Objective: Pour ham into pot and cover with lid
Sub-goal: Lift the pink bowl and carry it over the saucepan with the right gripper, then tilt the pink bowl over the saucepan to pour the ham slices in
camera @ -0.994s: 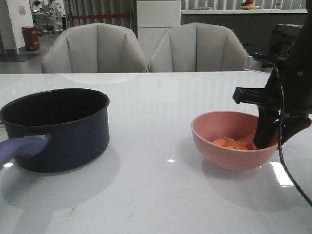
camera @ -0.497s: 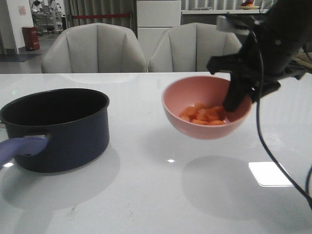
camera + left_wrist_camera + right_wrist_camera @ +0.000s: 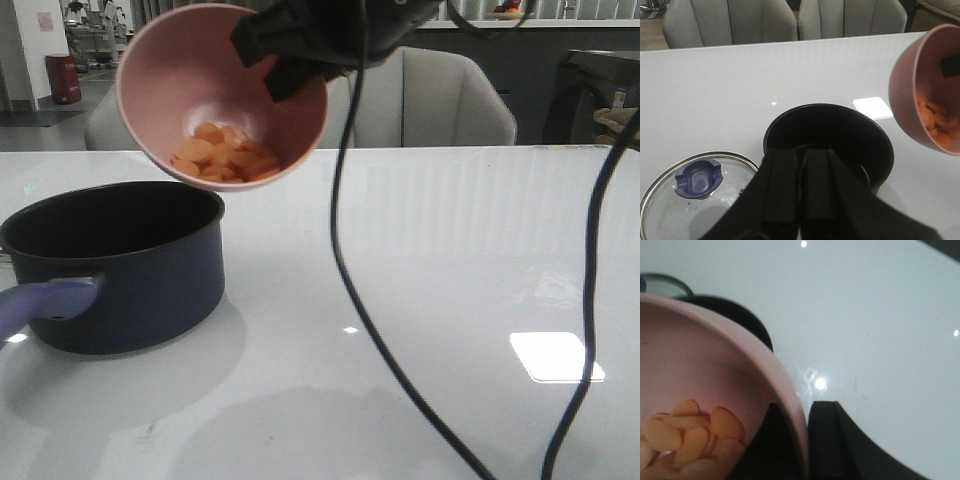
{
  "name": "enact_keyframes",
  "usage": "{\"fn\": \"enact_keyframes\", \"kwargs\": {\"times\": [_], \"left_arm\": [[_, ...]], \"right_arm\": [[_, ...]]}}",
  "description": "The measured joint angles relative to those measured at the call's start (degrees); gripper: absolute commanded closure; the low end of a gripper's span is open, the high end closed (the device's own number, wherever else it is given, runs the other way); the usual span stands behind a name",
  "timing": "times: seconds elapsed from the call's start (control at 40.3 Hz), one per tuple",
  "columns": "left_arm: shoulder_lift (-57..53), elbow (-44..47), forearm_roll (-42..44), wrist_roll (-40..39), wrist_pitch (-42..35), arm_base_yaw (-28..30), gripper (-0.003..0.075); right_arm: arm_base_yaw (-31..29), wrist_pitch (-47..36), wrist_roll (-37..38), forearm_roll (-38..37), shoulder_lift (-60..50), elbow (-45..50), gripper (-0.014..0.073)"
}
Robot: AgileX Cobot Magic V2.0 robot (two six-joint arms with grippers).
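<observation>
Within the last second the right gripper [image 3: 290, 70], pinching the pink bowl's [image 3: 160, 70] rim, had carried the ham [image 3: 225, 152] from the table [image 3: 450, 250] to above the pot [image 3: 120, 262], tilted and ready to pour.

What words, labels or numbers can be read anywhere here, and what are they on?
No text here can be read.
Wall notice, far back on the left: white sheet with red marks, too small and blurred to read.
Red bin below it: a pale patch, unreadable.
Pot, bowl, lid: no print or brand shows.
</observation>
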Motion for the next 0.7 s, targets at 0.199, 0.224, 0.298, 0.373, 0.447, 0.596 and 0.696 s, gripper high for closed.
{"fn": "enact_keyframes", "kwargs": {"times": [0.199,0.224,0.298,0.373,0.447,0.596,0.696], "left_arm": [[0.0,0.0,0.0,0.0,0.0,0.0,0.0607],[0.0,0.0,0.0,0.0,0.0,0.0,0.0607],[0.0,0.0,0.0,0.0,0.0,0.0,0.0607],[0.0,0.0,0.0,0.0,0.0,0.0,0.0607],[0.0,0.0,0.0,0.0,0.0,0.0,0.0607],[0.0,0.0,0.0,0.0,0.0,0.0,0.0607],[0.0,0.0,0.0,0.0,0.0,0.0,0.0607]], "right_arm": [[3.0,-13.2,-3.8,0.0,2.4,-0.1,0.0447],[3.4,-14.6,-4.2,-0.1,2.9,-0.2,0.0447],[4.2,-17.9,-4.9,-0.9,4.6,-0.9,0.0447],[4.7,-21.1,-5.2,-2.0,6.7,-1.9,0.0447],[5.0,-24.6,-5.3,-3.1,8.9,-2.9,0.0447],[5.0,-34.5,-5.6,-6.3,13.0,-3.6,0.0447],[5.0,-42.7,-5.9,-9.9,14.8,-3.8,0.0447]]}}
